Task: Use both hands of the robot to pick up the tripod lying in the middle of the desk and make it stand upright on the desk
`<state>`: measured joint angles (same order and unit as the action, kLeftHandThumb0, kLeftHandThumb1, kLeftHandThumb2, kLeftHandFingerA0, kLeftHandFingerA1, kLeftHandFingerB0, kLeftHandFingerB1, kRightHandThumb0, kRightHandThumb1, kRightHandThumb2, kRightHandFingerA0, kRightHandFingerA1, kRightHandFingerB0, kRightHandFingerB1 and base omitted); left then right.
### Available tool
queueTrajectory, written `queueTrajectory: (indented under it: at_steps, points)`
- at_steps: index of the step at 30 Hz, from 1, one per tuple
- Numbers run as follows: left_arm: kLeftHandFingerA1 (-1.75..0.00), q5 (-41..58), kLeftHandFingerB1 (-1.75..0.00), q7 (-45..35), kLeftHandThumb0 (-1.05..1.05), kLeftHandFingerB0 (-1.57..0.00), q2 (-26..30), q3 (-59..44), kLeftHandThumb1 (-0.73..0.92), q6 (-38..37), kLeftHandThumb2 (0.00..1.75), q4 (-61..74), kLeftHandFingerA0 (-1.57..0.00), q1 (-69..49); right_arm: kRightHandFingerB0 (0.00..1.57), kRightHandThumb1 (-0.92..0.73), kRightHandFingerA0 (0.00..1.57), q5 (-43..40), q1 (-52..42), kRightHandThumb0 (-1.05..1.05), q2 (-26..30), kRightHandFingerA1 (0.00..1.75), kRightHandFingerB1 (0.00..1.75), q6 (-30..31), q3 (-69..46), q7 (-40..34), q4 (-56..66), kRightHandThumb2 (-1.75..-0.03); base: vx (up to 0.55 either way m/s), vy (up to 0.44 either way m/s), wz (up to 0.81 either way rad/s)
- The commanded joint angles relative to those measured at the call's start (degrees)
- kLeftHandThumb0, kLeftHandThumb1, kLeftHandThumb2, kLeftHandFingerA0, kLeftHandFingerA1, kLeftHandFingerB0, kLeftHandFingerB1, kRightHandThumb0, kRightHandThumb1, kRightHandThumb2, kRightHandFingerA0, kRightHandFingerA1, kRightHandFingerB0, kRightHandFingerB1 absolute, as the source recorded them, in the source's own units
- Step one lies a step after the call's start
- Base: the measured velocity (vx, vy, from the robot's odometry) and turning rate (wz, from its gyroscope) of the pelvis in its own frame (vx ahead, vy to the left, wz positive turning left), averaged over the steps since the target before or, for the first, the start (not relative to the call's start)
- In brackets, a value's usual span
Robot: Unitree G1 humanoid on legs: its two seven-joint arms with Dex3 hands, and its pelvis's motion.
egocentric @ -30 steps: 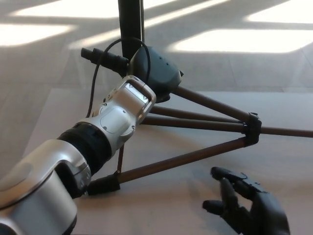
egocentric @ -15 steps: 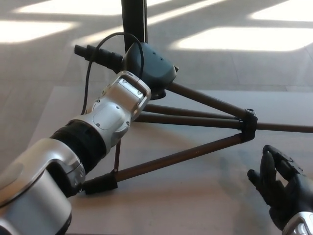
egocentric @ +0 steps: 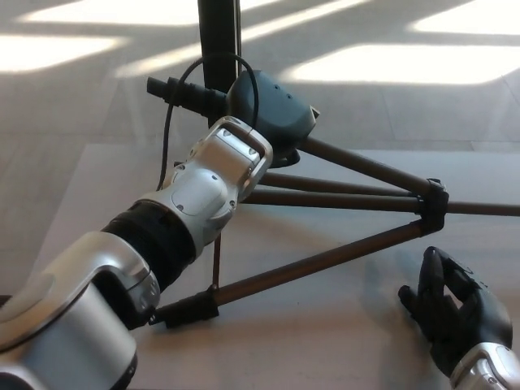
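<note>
We judge tripod [egocentric: 341,256] stiff, top-heavy — best gripped at hub. Left hand [egocentric: 272,122] there, fingers hidden, cannot tell. Right hand [egocentric: 451,313] lower right — spread, empty.

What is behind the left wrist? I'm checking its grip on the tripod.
The tripod's dark head and a black cable show behind the left wrist. The left hand itself is covered, so its grip cannot be seen.

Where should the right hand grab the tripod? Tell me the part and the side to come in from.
Judging by the pose, take the nearest leg just below the black collar, coming from the robot's right and slightly above. That bar is thin, bare and slanted clear of the desk, so fingers can likely wrap it. The right hand is open beside it; the left hand is at the head.
</note>
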<state>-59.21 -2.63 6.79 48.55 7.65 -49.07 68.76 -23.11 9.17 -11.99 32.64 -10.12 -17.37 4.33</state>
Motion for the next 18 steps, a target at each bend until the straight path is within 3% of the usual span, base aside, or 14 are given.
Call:
queueTrajectory:
  at_steps: [1, 2, 3, 4, 5, 7, 8, 9, 10, 11, 15, 16, 17, 18]
  points:
    - [-1.29, 3.6, -1.04, -1.7, -0.37, -0.86, -1.1, -5.9, 0.48, 0.6, 0.95, 2.0, -1.13, 6.2, 0.20, -0.62, 0.29, -6.2, -2.7, -0.75, -20.5, 0.80, 0.63, 3.3, 3.9, -5.2, -9.5, -1.00, 0.00, 0.000, 0.00]
    - [-1.31, 3.5, -1.02, -1.4, -0.38, -0.87, -1.4, -6.0, 0.46, 0.5, 0.93, 1.9, -1.16, 6.1, 0.18, -0.76, 0.16, -6.4, -2.7, -0.71, -20.3, 0.97, 0.69, 3.0, 4.0, -5.2, -10.1, -0.62, 0.00, 0.000, 0.00]
    - [-1.31, 3.4, -1.02, -0.9, -0.38, -0.87, -1.6, -6.2, 0.46, 0.5, 0.93, 1.9, -1.16, 6.1, 0.18, -0.76, 0.16, -6.5, -2.6, -0.71, -20.2, 0.97, 0.69, 2.6, 3.9, -5.3, -11.1, -0.62, 0.00, 0.000, 0.00]
    - [-1.31, 3.7, -1.04, -1.7, -0.40, -0.86, -1.8, -6.4, 0.47, 0.6, 0.94, 1.9, -1.16, 6.3, 0.14, -0.59, 0.38, -6.6, -2.3, -0.73, -19.2, 0.88, 0.64, 3.3, 4.3, -4.7, -11.9, -1.01, 0.00, 0.000, 0.00]
    - [-1.31, 4.0, -1.04, -2.7, -0.39, -0.86, -2.0, -6.8, 0.48, 0.7, 0.95, 2.2, -1.15, 6.5, 0.14, -0.77, 0.14, -6.7, -2.0, -0.75, -18.4, 1.05, 0.67, 3.9, 4.8, -4.4, -12.6, -0.62, 0.00, 0.000, 0.00]
    - [-1.30, 3.9, -1.03, -2.3, -0.37, -0.86, -2.4, -7.2, 0.49, 0.7, 0.97, 2.3, -1.15, 6.5, 0.17, -0.68, 0.13, -8.3, 0.1, -0.82, -17.9, 1.13, 0.81, 3.3, 2.7, -5.2, -15.1, -0.61, 0.00, 0.000, 0.00]
    - [-1.29, 3.8, -0.99, -2.7, -0.35, -0.84, -2.4, -7.3, 0.50, 0.8, 0.97, 2.7, -1.14, 6.4, 0.06, -0.69, 0.08, -8.0, 1.8, -0.79, -17.6, 1.05, 0.70, 3.1, 2.0, -6.8, -16.8, -0.61, 0.00, 0.000, 0.00]
    - [-1.63, 4.1, -1.11, -1.8, -0.32, -0.83, -2.2, -7.8, 0.66, 0.2, 0.72, 3.2, -0.90, 6.0, 0.05, -0.58, 0.04, -8.7, 5.2, -0.94, -14.8, 0.59, 0.08, 6.6, 1.1, -6.0, -19.0, -0.98, 0.00, 0.000, 0.00]
    - [-1.63, 4.0, -1.11, -1.8, -0.32, -0.83, -2.2, -7.9, 0.66, 0.1, 0.72, 3.2, -0.90, 6.0, 0.05, -0.58, 0.04, -8.9, 5.3, -0.94, -14.7, 0.59, 0.08, 6.5, 1.2, -6.1, -19.2, -0.98, 0.00, 0.000, 0.00]
    - [-1.63, 3.6, -1.09, -2.3, -0.35, -0.83, -2.1, -7.9, 0.68, 0.7, 0.69, 3.6, -0.89, 6.0, 0.00, -0.64, 0.01, -9.5, 7.6, -1.05, -12.0, 0.15, 0.03, 9.3, 1.2, -4.2, -19.9, -1.03, 0.00, 0.000, 0.00]
    - [-1.60, 2.5, -0.93, -2.7, -0.31, -0.80, -1.6, -8.3, 0.58, 0.8, 0.66, 5.1, -0.88, 6.0, 0.00, -0.61, 0.00, -11.5, 11.1, -1.05, -11.3, 0.14, 0.13, 7.6, -2.2, -4.1, -23.5, -1.02, 0.00, 0.000, 0.00]
    - [-1.58, 3.0, -0.90, -2.5, -0.31, -0.80, -2.3, -8.9, 0.58, 0.6, 0.67, 4.5, -0.90, 7.0, 0.00, -0.65, 0.00, -11.0, 13.4, -0.91, -9.8, 0.09, 0.07, 5.4, -3.4, -3.1, -27.0, -0.72, 0.00, 0.000, 0.00]
    - [-1.58, 2.9, -0.90, -2.5, -0.31, -0.80, -2.4, -9.0, 0.58, 0.5, 0.67, 4.5, -0.90, 6.9, 0.00, -0.65, 0.00, -11.0, 13.6, -0.91, -9.8, 0.09, 0.07, 5.4, -3.6, -3.0, -27.3, -0.72, 0.00, 0.000, 0.00]
    - [-1.54, 2.8, -0.87, -2.9, -0.31, -0.78, -2.2, -9.1, 0.60, 0.4, 0.69, 4.8, -0.89, 7.2, 0.00, -0.61, 0.00, -12.2, 14.3, -1.05, -9.6, 0.15, 0.14, 4.9, -4.4, -1.7, -28.6, -1.02, 0.00, 0.000, 0.00]
